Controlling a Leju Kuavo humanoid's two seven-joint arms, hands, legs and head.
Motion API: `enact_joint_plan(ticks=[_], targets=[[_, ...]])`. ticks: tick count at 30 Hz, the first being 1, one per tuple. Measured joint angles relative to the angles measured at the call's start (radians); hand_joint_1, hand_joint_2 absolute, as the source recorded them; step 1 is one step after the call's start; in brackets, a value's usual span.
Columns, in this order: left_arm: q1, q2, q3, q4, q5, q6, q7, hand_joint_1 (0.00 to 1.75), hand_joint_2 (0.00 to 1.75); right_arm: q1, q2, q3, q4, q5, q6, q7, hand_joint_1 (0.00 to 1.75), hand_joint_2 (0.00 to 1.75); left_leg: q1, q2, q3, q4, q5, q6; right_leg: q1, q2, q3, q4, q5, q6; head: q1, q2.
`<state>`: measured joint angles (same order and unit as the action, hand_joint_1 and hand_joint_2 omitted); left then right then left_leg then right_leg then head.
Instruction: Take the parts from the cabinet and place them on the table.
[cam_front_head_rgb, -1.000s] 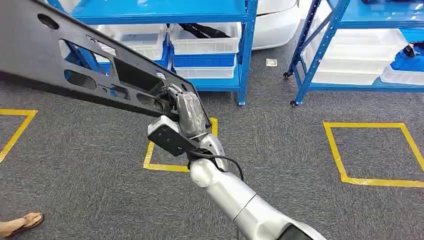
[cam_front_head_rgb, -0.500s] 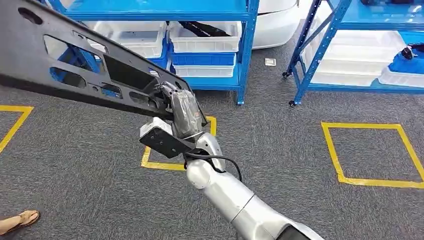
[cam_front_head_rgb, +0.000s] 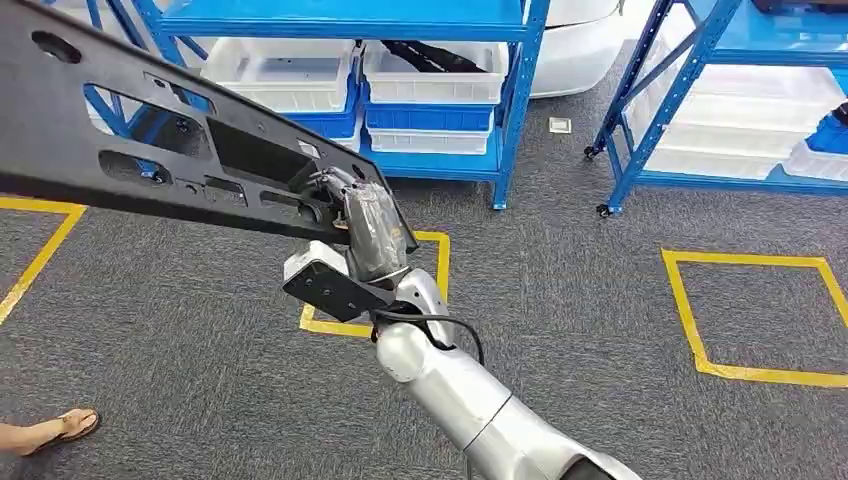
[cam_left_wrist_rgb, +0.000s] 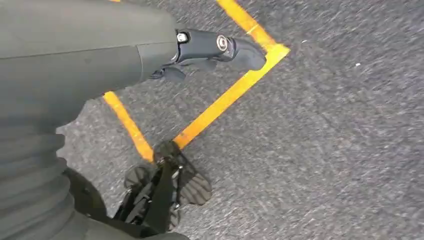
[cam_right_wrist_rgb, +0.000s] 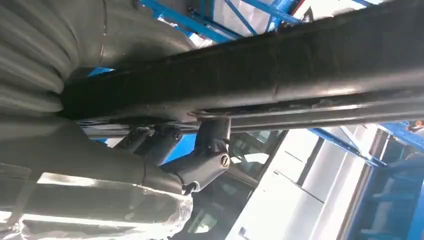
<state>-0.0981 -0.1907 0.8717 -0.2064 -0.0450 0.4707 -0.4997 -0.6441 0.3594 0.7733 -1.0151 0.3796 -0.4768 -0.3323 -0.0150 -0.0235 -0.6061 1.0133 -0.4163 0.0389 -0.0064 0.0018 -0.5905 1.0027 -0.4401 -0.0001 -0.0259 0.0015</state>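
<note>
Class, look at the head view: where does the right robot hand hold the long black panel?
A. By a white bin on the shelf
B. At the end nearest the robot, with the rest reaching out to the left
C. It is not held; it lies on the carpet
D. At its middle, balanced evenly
B: the right robot hand grips the near end of the black panel, which stretches up and left above the carpet.

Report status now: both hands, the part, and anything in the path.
Right robot hand grips the long black panel at its end, held above the carpet. Left robot hand hangs, holding nothing. Blue racks ahead; a person's sandalled foot at lower left.
</note>
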Motion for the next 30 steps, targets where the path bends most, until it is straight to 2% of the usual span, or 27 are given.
enact_joint_plan(ticks=[1,2,3,4,6,7,8,9,11,12,13,14,16,17,18,19,20,21,22,23,24,25,26,27,28,30], targets=[[0.001,-0.001,0.0,0.0,0.0,0.001,0.0,0.0,1.75,0.0,0.001,0.0,0.0,-0.002,0.0,-0.002,1.75,1.75,0.001,0.0,0.0,0.0,0.0,-0.003,-0.002,0.0,0.001,-0.002,0.002,-0.004,0.003,0.0],[0.001,0.004,0.0,-0.001,0.0,0.002,0.0,0.0,1.75,0.0,0.004,0.0,0.0,-0.005,0.0,-0.002,1.75,1.75,0.002,0.0,-0.004,0.007,-0.006,-0.006,-0.021,-0.001,0.009,-0.009,0.007,-0.01,0.003,0.0],[0.001,0.003,0.0,0.0,0.0,0.003,0.0,0.0,1.75,0.0,0.005,0.0,0.0,-0.006,0.0,-0.002,1.75,1.75,0.004,0.005,-0.009,0.029,-0.024,-0.017,-0.021,-0.001,0.011,-0.01,0.007,-0.013,-0.001,0.0],[0.001,0.003,0.0,0.0,0.0,0.004,0.0,0.0,1.75,-0.003,0.006,0.0,0.0,-0.006,0.0,-0.004,1.75,1.75,0.011,0.008,-0.03,0.08,-0.055,-0.026,-0.021,-0.002,0.014,-0.01,0.006,-0.018,-0.009,0.0],[0.001,0.004,0.0,0.0,0.0,0.006,0.0,0.0,1.75,-0.004,0.006,0.0,0.0,-0.008,0.0,-0.005,1.75,1.75,0.027,0.013,-0.109,0.238,-0.125,-0.044,-0.02,-0.003,0.014,-0.01,0.006,-0.018,-0.008,0.0],[0.001,0.004,0.0,0.0,0.0,0.008,0.0,0.0,1.75,-0.001,0.006,0.0,0.0,-0.009,0.0,-0.005,1.75,1.75,0.033,0.016,-0.141,0.297,-0.14,-0.052,-0.02,-0.003,0.014,-0.01,0.006,-0.018,-0.008,0.0],[0.001,0.004,0.0,0.0,0.003,0.009,0.0,0.0,1.75,0.001,0.005,-0.001,0.001,-0.009,0.0,-0.006,1.75,1.75,0.04,0.019,-0.15,0.305,-0.126,-0.057,-0.02,-0.003,0.014,-0.009,0.005,-0.018,-0.007,0.0],[0.001,0.004,0.001,0.0,0.003,0.011,-0.002,0.0,1.75,0.002,0.006,0.0,0.001,-0.009,0.0,-0.007,1.75,1.75,0.046,0.02,-0.136,0.267,-0.094,-0.061,-0.021,-0.002,0.015,-0.009,0.005,-0.017,-0.008,0.0],[0.001,0.005,0.0,0.0,0.003,0.011,-0.004,0.0,1.75,0.002,0.006,-0.001,0.001,-0.009,0.0,-0.011,1.75,1.75,0.054,0.026,-0.05,0.087,0.0,-0.063,-0.024,-0.002,0.021,-0.009,0.001,-0.01,-0.008,0.0],[0.001,0.005,0.0,0.0,0.003,0.011,-0.005,0.0,1.75,0.001,0.006,-0.001,0.001,-0.009,0.0,-0.012,1.75,1.75,0.055,0.033,-0.015,0.02,0.023,-0.062,-0.024,-0.002,0.023,-0.01,-0.001,-0.007,-0.008,0.0],[0.0,0.006,0.0,0.0,0.003,0.011,-0.005,0.0,1.75,0.001,0.006,-0.001,0.001,-0.009,0.0,-0.014,1.75,1.75,0.043,0.034,-0.005,0.002,0.008,-0.059,-0.013,-0.002,0.02,-0.01,-0.002,0.0,-0.008,0.0],[-0.001,0.006,0.0,0.0,0.003,0.011,-0.006,0.0,1.75,0.001,0.006,-0.002,0.001,-0.009,0.0,-0.015,1.75,1.75,0.039,0.028,-0.01,0.003,0.008,-0.047,-0.014,-0.003,0.018,-0.01,-0.002,0.009,-0.007,0.0],[0.0,0.006,0.001,0.0,0.005,0.011,-0.006,0.0,1.75,0.002,0.006,-0.002,0.001,-0.009,0.0,-0.015,1.75,1.75,0.033,0.024,-0.013,0.004,0.006,-0.033,-0.019,-0.006,0.02,-0.016,-0.001,0.024,-0.007,0.0],[0.0,0.006,0.0,0.0,0.004,0.011,-0.006,0.0,1.75,0.001,0.008,-0.003,0.0,-0.009,0.0,-0.015,1.75,1.75,0.032,0.022,-0.005,-0.011,0.015,-0.02,-0.017,-0.007,0.021,-0.018,-0.002,0.032,-0.009,0.0],[0.0,0.004,0.0,0.0,0.004,0.011,-0.006,0.0,1.75,0.001,0.005,-0.004,0.0,-0.01,0.0,-0.015,1.75,1.75,0.037,0.022,0.003,-0.024,0.022,-0.009,-0.016,-0.007,0.009,0.001,-0.013,0.032,-0.002,0.0],[-0.001,0.003,0.0,0.0,0.004,0.011,-0.006,0.0,1.75,-0.002,0.004,-0.004,0.0,-0.013,0.0,-0.015,1.75,1.75,0.034,0.022,0.004,-0.028,0.025,0.0,-0.014,-0.005,-0.01,0.04,-0.036,0.025,0.0,0.0],[-0.001,0.003,0.0,0.0,0.004,0.011,-0.005,0.0,1.75,-0.004,0.003,-0.004,0.0,-0.017,0.0,-0.016,1.75,1.75,0.031,0.021,0.002,-0.028,0.025,0.004,-0.015,-0.005,-0.056,0.129,-0.076,0.015,0.0,0.0],[-0.001,0.003,0.0,0.0,0.004,0.012,-0.005,0.0,1.75,-0.002,0.001,-0.004,0.0,-0.019,0.0,-0.015,1.75,1.75,0.028,0.019,0.001,-0.028,0.025,0.006,-0.015,-0.005,-0.102,0.219,-0.112,0.01,0.0,0.0],[-0.001,0.004,0.0,0.0,0.004,0.012,-0.004,0.0,1.75,0.001,-0.002,-0.004,0.001,-0.023,0.0,-0.015,1.75,1.75,0.026,0.017,-0.001,-0.027,0.025,0.007,-0.015,-0.005,-0.141,0.294,-0.134,0.011,0.0,0.0],[-0.001,0.004,0.001,0.0,0.004,0.013,-0.002,0.0,1.75,0.003,-0.004,-0.004,0.001,-0.025,0.0,-0.015,1.75,1.75,0.024,0.015,-0.001,-0.027,0.025,0.007,-0.014,-0.005,-0.156,0.318,-0.132,0.015,0.001,0.0],[-0.001,0.004,0.001,0.0,0.004,0.013,0.0,0.0,1.75,0.003,-0.005,-0.004,0.001,-0.026,0.0,-0.014,1.75,1.75,0.022,0.012,0.0,-0.027,0.025,0.007,-0.013,-0.005,-0.145,0.289,-0.114,0.021,0.0,0.0],[-0.001,0.003,0.0,0.0,0.004,0.013,0.001,0.0,1.75,0.003,-0.005,-0.004,0.001,-0.026,0.0,-0.014,1.75,1.75,0.02,0.008,0.0,-0.026,0.025,0.007,-0.012,-0.005,-0.111,0.219,-0.082,0.028,0.0,0.0],[-0.001,0.003,0.0,0.0,0.004,0.012,0.002,0.0,1.75,0.001,-0.004,-0.004,0.001,-0.026,0.0,-0.014,1.75,1.75,0.018,0.005,0.001,-0.025,0.025,0.007,-0.011,-0.004,-0.058,0.113,-0.042,0.031,0.0,0.0],[-0.001,0.002,0.0,0.0,0.004,0.012,0.002,0.0,1.75,0.0,-0.003,-0.004,0.001,-0.026,0.0,-0.014,1.75,1.75,0.017,0.002,0.001,-0.022,0.023,0.004,-0.011,-0.002,-0.013,0.026,-0.014,0.028,0.0,0.0],[-0.002,0.0,0.0,0.0,0.004,0.012,0.002,0.0,1.75,-0.001,-0.001,-0.004,0.001,-0.026,0.0,-0.014,1.75,1.75,0.006,0.0,-0.006,-0.012,0.018,-0.002,-0.007,0.001,0.009,-0.01,-0.003,0.02,-0.002,0.0],[-0.001,0.001,0.001,0.0,0.004,0.012,0.002,0.0,1.75,0.0,0.001,-0.005,0.001,-0.026,0.0,-0.014,1.75,1.75,0.012,0.0,-0.007,-0.012,0.017,-0.01,-0.007,0.0,0.005,-0.009,0.003,0.012,-0.003,0.0]])
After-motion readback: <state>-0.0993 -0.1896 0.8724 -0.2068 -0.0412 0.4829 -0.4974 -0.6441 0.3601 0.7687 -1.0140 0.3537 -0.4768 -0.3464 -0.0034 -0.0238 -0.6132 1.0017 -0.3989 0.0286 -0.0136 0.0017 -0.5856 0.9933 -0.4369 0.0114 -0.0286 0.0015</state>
